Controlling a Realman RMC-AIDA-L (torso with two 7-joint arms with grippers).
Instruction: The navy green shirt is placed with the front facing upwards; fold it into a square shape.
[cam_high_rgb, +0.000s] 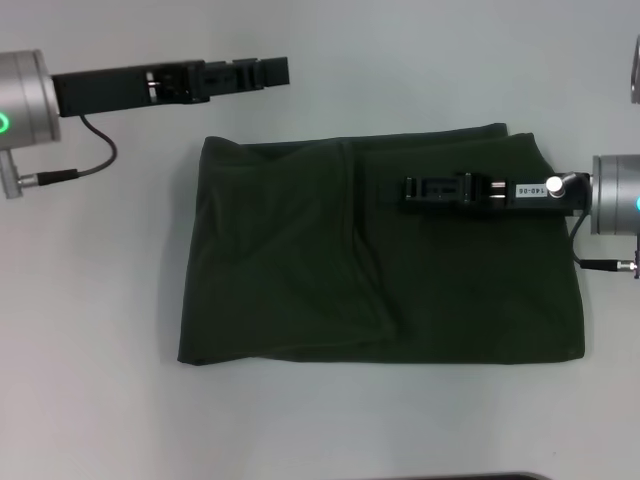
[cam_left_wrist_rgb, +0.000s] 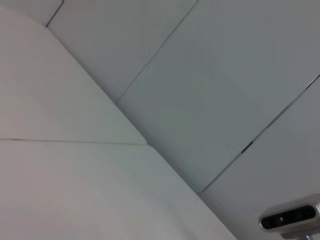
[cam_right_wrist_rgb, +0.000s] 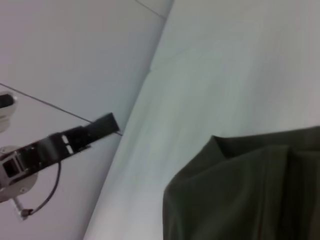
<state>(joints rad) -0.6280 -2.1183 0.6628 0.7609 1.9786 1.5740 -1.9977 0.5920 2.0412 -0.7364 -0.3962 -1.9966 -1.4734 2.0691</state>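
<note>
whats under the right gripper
The right gripper is above the folded navy green shirt, with only plain green cloth below it. The table beneath the shirt is covered there.

The navy green shirt (cam_high_rgb: 380, 270) lies folded into a rectangle; the right gripper (cam_high_rgb: 410, 189) hovers over it, the left gripper (cam_high_rgb: 280, 70) at eleven o'clock.

shirt (cam_high_rgb: 380, 260): folded, flat mid-table (cam_high_rgb: 100, 400)
left tool (cam_high_rgb: 275, 70): above table, just beyond shirt's far-left corner
right tool (cam_high_rgb: 410, 190): over shirt's right half, toward far edge
</note>
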